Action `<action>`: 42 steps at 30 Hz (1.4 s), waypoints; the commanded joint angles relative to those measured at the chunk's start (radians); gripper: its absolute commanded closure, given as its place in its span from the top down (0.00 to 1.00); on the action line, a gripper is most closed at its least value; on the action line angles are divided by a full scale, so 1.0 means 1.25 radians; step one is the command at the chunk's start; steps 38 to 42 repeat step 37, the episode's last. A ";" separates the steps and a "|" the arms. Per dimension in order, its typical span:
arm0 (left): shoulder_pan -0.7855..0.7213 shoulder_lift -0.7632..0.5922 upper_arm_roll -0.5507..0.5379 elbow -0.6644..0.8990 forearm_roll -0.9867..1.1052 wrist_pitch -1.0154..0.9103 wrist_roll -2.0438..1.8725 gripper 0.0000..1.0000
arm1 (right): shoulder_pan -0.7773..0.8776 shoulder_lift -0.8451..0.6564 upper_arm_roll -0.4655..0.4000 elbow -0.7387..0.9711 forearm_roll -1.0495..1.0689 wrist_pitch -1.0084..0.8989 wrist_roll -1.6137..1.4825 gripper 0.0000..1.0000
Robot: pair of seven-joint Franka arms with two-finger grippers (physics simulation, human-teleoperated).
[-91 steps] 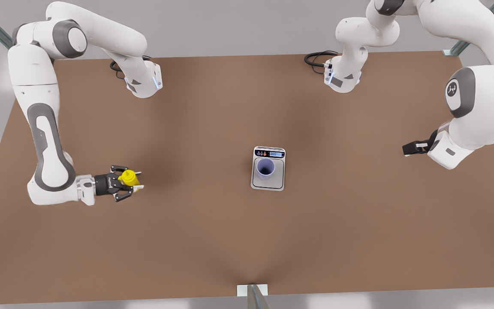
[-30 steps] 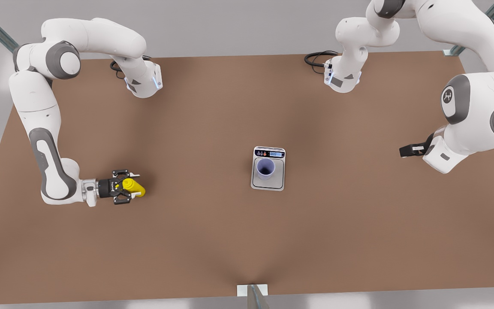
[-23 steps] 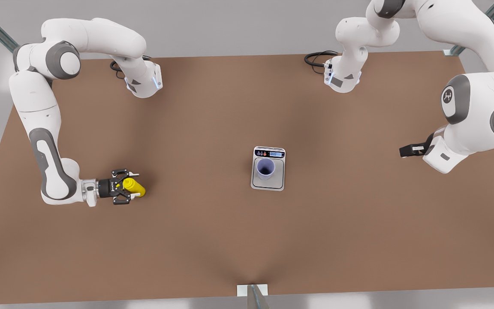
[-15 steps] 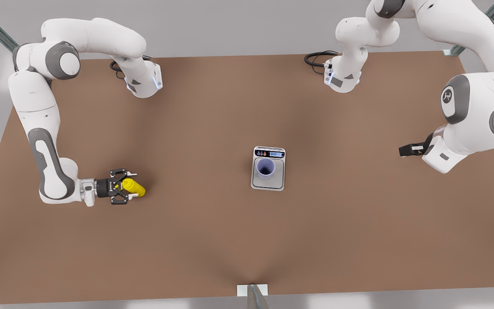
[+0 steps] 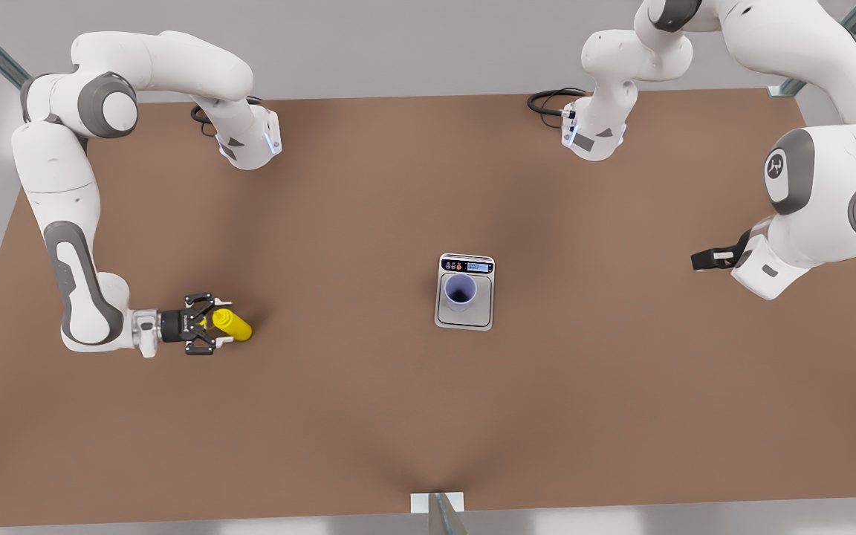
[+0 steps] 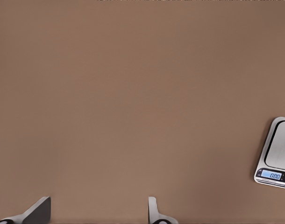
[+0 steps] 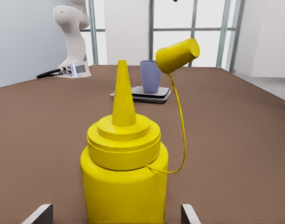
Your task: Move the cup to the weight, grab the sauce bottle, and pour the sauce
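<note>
sauce bottle (image 7: 124,177) is standing upright on the table (image 5: 398,416) at the front view's left, nozzle pointing up and its tethered cap (image 7: 177,55) hanging off to one side. the right gripper (image 5: 216,324) is sitting level with it, fingers spread and flanking the body without touching it. to grasp well, i judge it should be pushing a little deeper so the pads are meeting the widest part of the cylinder, then squeezing gently, since a soft bottle could be spurting early.

farther off, the cup (image 5: 461,290) is already resting on the weight (image 5: 465,319), upright and mouth open. beyond that, the left gripper (image 5: 701,259) is waiting near the front view's right edge, fingers parted and holding nothing.

compared with a second ago, the right gripper is sitting slightly farther toward the front view's left, so more of the bottle is showing past its fingertips; cup and weight are lying unchanged.
</note>
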 commanded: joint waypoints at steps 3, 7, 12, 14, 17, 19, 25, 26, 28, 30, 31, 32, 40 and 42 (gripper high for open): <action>0.000 0.000 0.000 0.000 0.001 0.001 0.000 1.00 | 0.000 0.000 -0.005 0.000 0.000 0.000 -0.001 1.00; 0.000 0.000 0.000 0.000 0.001 0.000 0.000 1.00 | 0.000 0.000 -0.017 0.001 -0.001 0.000 -0.007 1.00; -0.001 0.000 0.000 0.000 -0.001 0.000 0.000 1.00 | -0.012 0.000 -0.029 0.012 -0.021 -0.008 -0.006 1.00; 0.000 0.000 0.000 0.000 -0.001 0.000 -0.001 1.00 | -0.022 0.000 -0.028 0.012 -0.031 -0.009 -0.006 1.00; 0.000 0.000 0.000 0.000 -0.001 0.001 -0.001 1.00 | -0.048 0.001 -0.028 0.037 -0.066 -0.037 0.000 1.00; 0.000 0.000 0.000 0.000 -0.001 0.001 -0.001 1.00 | -0.092 0.000 -0.029 0.076 -0.086 -0.097 0.016 1.00; 0.000 0.000 0.000 0.000 -0.001 0.000 -0.001 1.00 | -0.093 -0.067 -0.009 0.425 -0.216 -0.362 0.551 1.00; 0.000 0.000 0.000 0.000 -0.001 0.000 -0.001 1.00 | -0.025 -0.109 -0.006 0.458 -0.243 -0.376 0.670 1.00; 0.000 0.000 0.000 0.000 -0.001 0.000 -0.001 1.00 | 0.173 -0.227 -0.007 0.459 -0.351 -0.369 0.969 1.00; 0.000 0.000 0.000 0.000 -0.001 0.000 -0.001 1.00 | 0.406 -0.302 -0.075 0.468 -0.552 -0.260 1.414 1.00; 0.000 0.000 0.000 0.000 -0.001 0.000 -0.001 1.00 | 0.422 -0.418 -0.081 0.312 -0.672 -0.117 1.740 1.00; 0.000 0.000 0.000 0.000 -0.001 0.000 -0.001 1.00 | 0.434 -0.498 -0.083 0.255 -0.717 -0.097 2.004 1.00; -0.001 0.000 0.000 0.001 -0.001 -0.008 -0.001 1.00 | 0.390 -0.593 -0.092 0.162 -0.698 -0.097 2.078 1.00; -0.001 0.000 0.000 0.001 -0.001 -0.008 -0.001 1.00 | 0.390 -0.593 -0.092 0.162 -0.698 -0.097 2.078 1.00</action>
